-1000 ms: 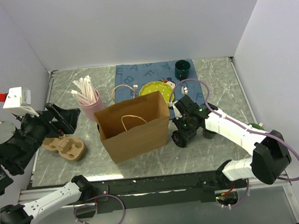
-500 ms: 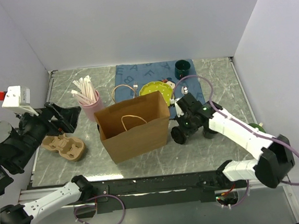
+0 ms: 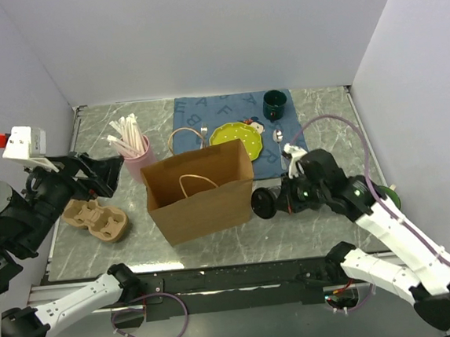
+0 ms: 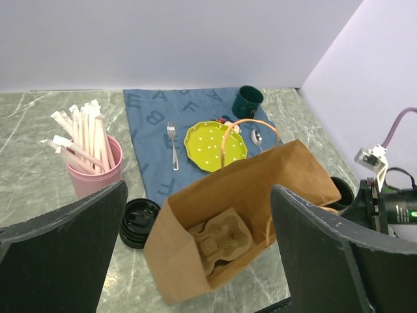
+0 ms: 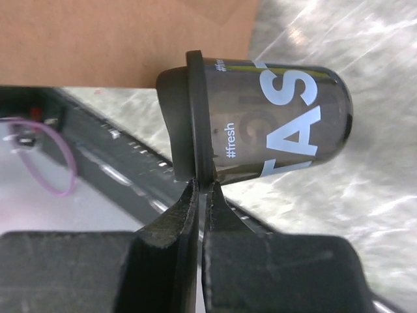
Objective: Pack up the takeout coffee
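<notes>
just right of the paper bag (image 3: 203, 190), toward the near side of the counter (image 3: 293, 229), the takeout coffee (image 3: 263, 204) is outside the bag, with its lid on. our right claw (image 3: 284, 197) is clenched on the rim of that black lid, pinching the thin edge rather than wrapping the cup body. the cup looks tipped, lid toward the bag. it is clear of the counter. our left claw (image 3: 100, 178) hangs spread wide, holding nothing, at the left side near the pulp carrier (image 3: 96, 221). the bag stands upright with its mouth open, and another tray (image 4: 218, 241) of the same pulp lies inside it. we judge the grasp made. the cup has been lifted, but the carry over the bag's rim and the set-down inside are not yet done. a hold on the lid alone looks risky to us, since the lid could pop off.
</notes>
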